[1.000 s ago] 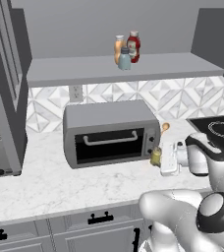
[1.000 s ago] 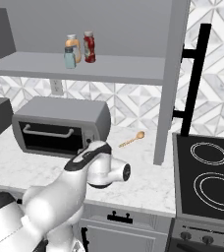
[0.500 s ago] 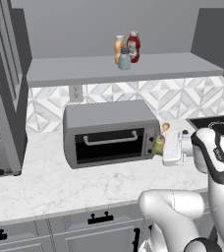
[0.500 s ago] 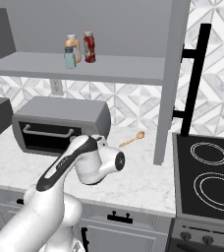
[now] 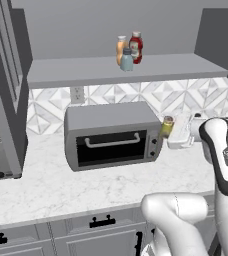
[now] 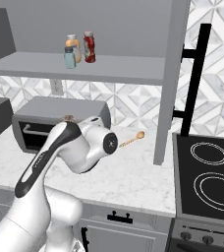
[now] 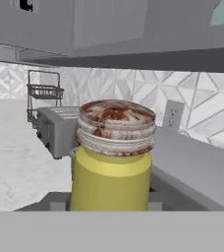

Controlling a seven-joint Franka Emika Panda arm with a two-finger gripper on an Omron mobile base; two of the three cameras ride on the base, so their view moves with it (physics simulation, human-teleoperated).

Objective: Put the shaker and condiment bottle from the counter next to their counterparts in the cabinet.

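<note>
Shaker in grip, lifted off counter; shelf spot lies up and to the arm's left.

Gripper (image 5: 170,131) clenched on the yellow shaker (image 5: 166,128), held approx upright w/ cap on top, clear of the counter (image 5: 61,187), just off the toaster oven's (image 5: 111,134) right end, about level w/ its top. Hand view: shaker (image 7: 113,157) sits square between the tips, long axis vertical. Cabinet (image 5: 116,71) shelf is well above, its front edge over the oven. Red condiment bottle (image 5: 136,47) already stands there near mid-shelf, touching or just beside the orange bottle (image 5: 120,48); teal-grey shaker (image 5: 127,59) in front of both, nearest the front edge. So, as I judge it, next move = raise past shelf's front edge, then in and left, setting down beside the teal-grey shaker. Risk: clipping shelf lip or knocking that tight cluster.
</note>
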